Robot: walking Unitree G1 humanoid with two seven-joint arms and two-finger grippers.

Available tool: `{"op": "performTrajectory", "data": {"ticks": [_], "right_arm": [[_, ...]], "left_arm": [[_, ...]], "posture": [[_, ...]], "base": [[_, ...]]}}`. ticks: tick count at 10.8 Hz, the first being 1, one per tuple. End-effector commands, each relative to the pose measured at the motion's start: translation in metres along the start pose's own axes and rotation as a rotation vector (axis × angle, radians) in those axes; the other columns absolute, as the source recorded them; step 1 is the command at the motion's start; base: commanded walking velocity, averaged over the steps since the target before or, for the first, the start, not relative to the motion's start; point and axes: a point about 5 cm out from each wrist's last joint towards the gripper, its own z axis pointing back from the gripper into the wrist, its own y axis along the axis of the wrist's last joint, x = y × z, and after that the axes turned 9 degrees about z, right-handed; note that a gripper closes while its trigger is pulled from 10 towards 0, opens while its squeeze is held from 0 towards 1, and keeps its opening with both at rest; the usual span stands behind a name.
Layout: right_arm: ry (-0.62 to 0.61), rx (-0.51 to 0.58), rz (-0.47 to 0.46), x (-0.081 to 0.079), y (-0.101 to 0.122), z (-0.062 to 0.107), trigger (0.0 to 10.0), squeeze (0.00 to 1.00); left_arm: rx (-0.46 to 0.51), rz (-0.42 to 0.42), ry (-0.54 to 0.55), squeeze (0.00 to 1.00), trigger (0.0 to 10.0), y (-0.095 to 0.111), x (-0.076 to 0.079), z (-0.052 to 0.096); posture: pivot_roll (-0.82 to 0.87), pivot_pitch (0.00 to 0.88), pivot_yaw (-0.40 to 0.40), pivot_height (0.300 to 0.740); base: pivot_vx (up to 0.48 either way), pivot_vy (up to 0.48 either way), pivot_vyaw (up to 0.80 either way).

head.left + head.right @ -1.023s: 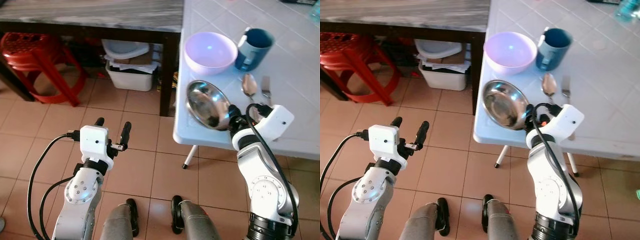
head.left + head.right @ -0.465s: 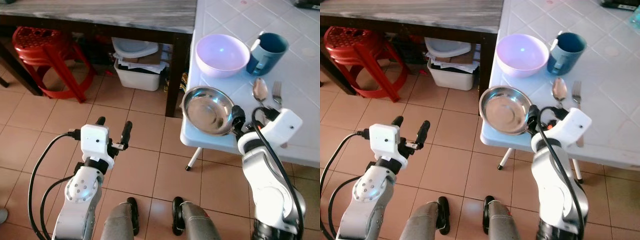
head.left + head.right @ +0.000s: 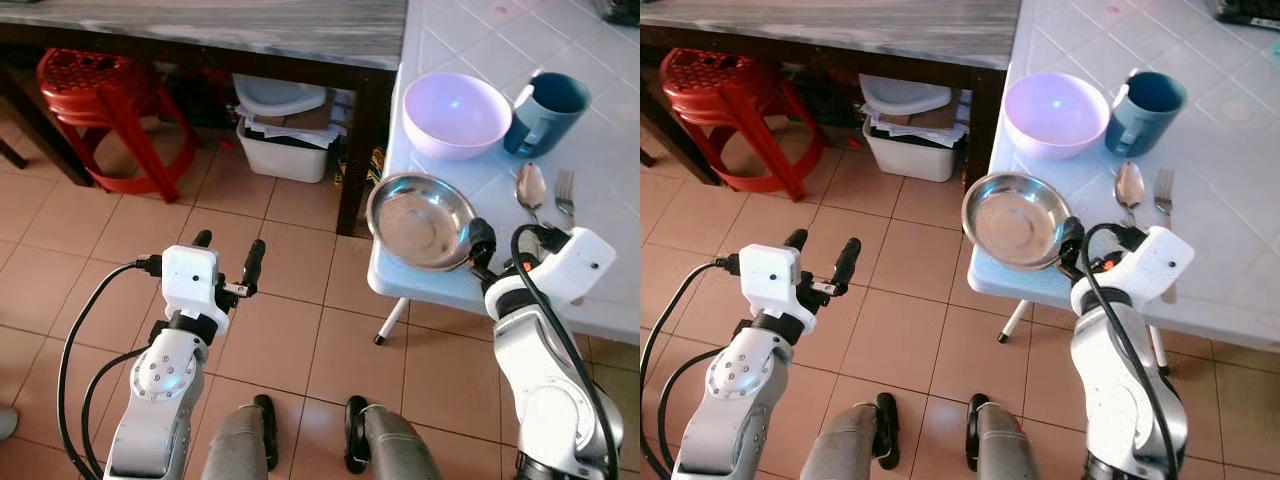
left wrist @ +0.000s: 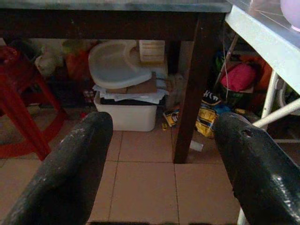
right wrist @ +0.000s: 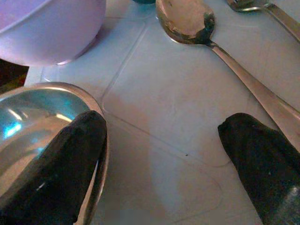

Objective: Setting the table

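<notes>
A shiny steel bowl (image 3: 420,220) sits at the near left corner of the white tiled table (image 3: 450,40), its rim slightly over the edge. My right gripper (image 3: 1095,240) is open beside it. One finger (image 5: 51,164) lies against the bowl's rim and the other (image 5: 262,159) rests on the tabletop near the spoon (image 5: 187,21). Behind the steel bowl stand a lilac bowl (image 3: 455,112) and a blue mug (image 3: 550,100). The spoon (image 3: 530,185) and a fork (image 3: 565,190) lie side by side. My left gripper (image 3: 228,250) hangs open over the floor.
A dark wooden table (image 3: 200,25) runs along the back, with a red stool (image 3: 95,95) and a white bin (image 3: 285,150) under it. The white table's folding leg (image 3: 390,322) stands near my feet. Tiled floor (image 3: 290,330) lies between the arms.
The camera has shifted, so the whole scene sits further right and lower. The steel bowl has gone from steeply tilted to nearly level at the table corner. The left arm is unchanged.
</notes>
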Motion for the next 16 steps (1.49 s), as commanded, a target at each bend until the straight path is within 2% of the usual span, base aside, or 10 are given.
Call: {"op": "performTrajectory", "data": {"ticks": [1, 7, 8, 11, 16], "right_arm": [[-0.136, -0.129, 0.021, 0.024, -0.023, 0.004, 10.0, 0.5], [-0.144, -0.135, 0.039, 0.029, -0.021, 0.013, 10.0, 0.32], [-0.139, -0.125, 0.059, 0.029, -0.02, 0.013, 10.0, 0.22], [-0.125, -0.093, 0.085, 0.027, -0.013, 0.009, 10.0, 0.1], [-0.107, -0.058, 0.106, 0.022, -0.005, 0.002, 10.0, 0.0]], "left_arm": [[-0.015, 0.002, 0.005, 0.0, 10.0, -0.004, -0.002, 0.002], [-0.011, 0.005, 0.004, 0.0, 10.0, -0.003, -0.003, 0.0], [-0.008, 0.006, 0.003, 0.0, 10.0, -0.003, -0.002, -0.001], [-0.005, 0.008, 0.003, 0.0, 10.0, -0.004, -0.001, -0.002], [0.001, 0.007, 0.003, 0.0, 10.0, -0.003, -0.002, -0.005]], "posture": [[-0.03, 0.244, 0.016, 0.74], [-0.04, 0.241, 0.016, 0.74], [-0.04, 0.241, 0.016, 0.74], [-0.05, 0.235, 0.013, 0.74], [-0.05, 0.228, 0.014, 0.74]], "base": [[0.0, 0.0, 0.0], [0.0, 0.0, 0.0], [0.0, 0.0, 0.0], [0.0, 0.0, 0.0], [0.0, 0.0, 0.0]]}}
